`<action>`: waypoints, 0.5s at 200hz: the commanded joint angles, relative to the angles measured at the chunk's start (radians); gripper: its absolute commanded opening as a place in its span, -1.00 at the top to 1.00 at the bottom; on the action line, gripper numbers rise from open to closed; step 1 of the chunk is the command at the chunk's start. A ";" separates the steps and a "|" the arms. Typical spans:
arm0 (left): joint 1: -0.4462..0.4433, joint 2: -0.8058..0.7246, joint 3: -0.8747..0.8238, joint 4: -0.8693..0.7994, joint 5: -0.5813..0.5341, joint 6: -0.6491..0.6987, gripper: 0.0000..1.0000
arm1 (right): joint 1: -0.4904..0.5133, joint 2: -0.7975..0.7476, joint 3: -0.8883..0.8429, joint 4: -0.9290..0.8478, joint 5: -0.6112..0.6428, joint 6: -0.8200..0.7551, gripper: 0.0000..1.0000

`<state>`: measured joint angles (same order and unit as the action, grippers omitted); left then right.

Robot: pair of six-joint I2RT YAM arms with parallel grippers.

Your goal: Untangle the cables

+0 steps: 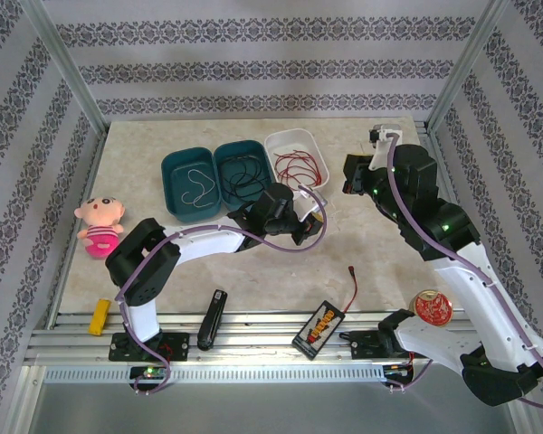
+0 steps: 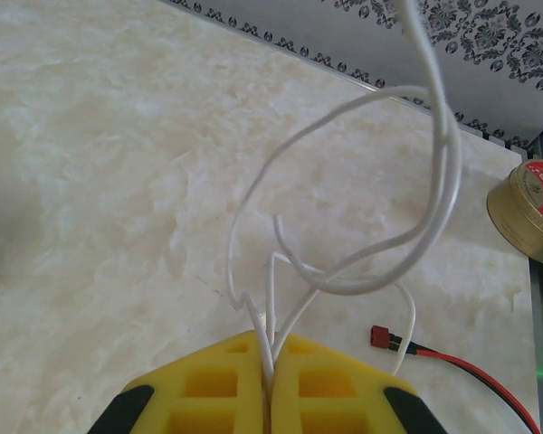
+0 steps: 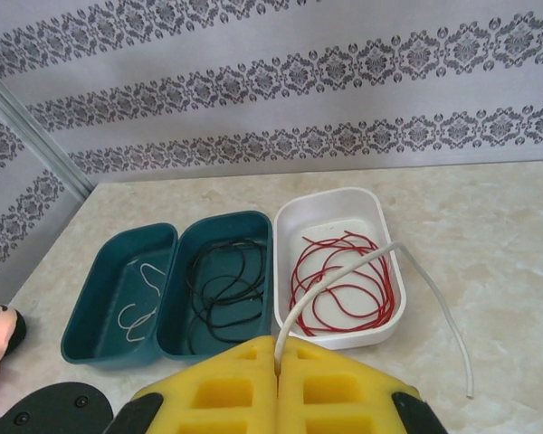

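Note:
Both grippers hold a white cable. In the left wrist view my left gripper (image 2: 270, 360) is shut on several strands of that white cable (image 2: 439, 217), which loops up above the table. My right gripper (image 3: 278, 351) is shut on another stretch of the white cable (image 3: 344, 269), which arcs over the white bin (image 3: 386, 237). A red cable (image 3: 348, 294) lies coiled in that bin. The black cable (image 3: 219, 291) fills the right teal bin (image 3: 262, 231). A thin white wire (image 3: 138, 306) lies in the left teal bin (image 3: 81, 303). From above, the left gripper (image 1: 313, 222) and right gripper (image 1: 351, 181) are close together near mid-table.
A plush doll (image 1: 100, 226) sits at the left edge. Along the front edge lie a yellow block (image 1: 99, 316), a black tool (image 1: 213, 318) and a black-and-yellow box (image 1: 319, 327) with its red lead (image 1: 351, 285). A gold tin (image 1: 432, 307) stands at the front right.

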<state>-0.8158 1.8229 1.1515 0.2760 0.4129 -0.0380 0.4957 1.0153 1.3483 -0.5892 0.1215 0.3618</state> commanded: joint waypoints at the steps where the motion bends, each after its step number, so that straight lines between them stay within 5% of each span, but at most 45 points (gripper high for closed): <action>1: 0.019 0.013 -0.038 0.005 -0.004 0.001 0.90 | 0.014 -0.027 0.058 -0.003 0.057 -0.038 1.00; 100: 0.062 -0.030 -0.181 -0.026 0.015 -0.014 0.53 | 0.012 -0.081 0.118 -0.003 0.203 -0.146 1.00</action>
<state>-0.7685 1.8225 0.9840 0.2672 0.4168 -0.0418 0.5003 0.9409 1.4448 -0.6270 0.2798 0.2501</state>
